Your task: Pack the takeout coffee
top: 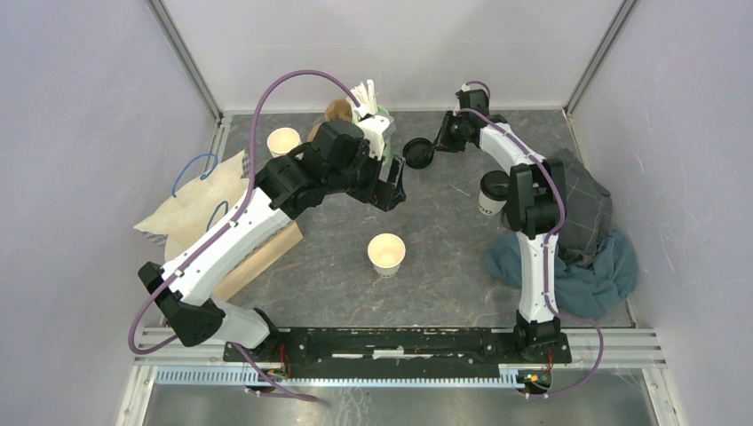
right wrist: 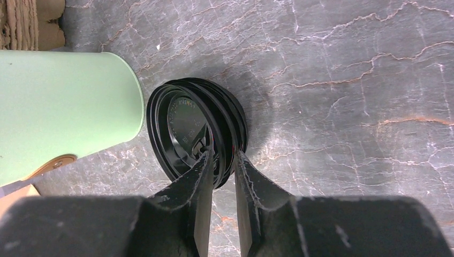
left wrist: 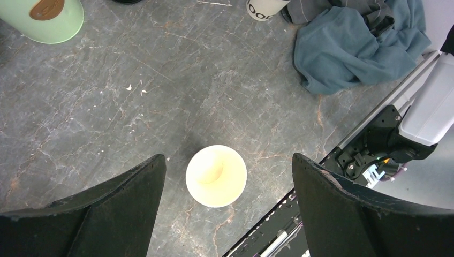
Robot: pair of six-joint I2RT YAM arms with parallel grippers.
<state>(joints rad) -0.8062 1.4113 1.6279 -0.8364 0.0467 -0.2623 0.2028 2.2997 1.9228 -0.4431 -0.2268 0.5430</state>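
The takeout coffee (top: 490,195) stood upright, a small white paper cup with dark print on its side and a round black lid on top. It sat touching the left edge of the heap of cloth (top: 586,222), with my right arm (top: 533,209) covering part of it from above.
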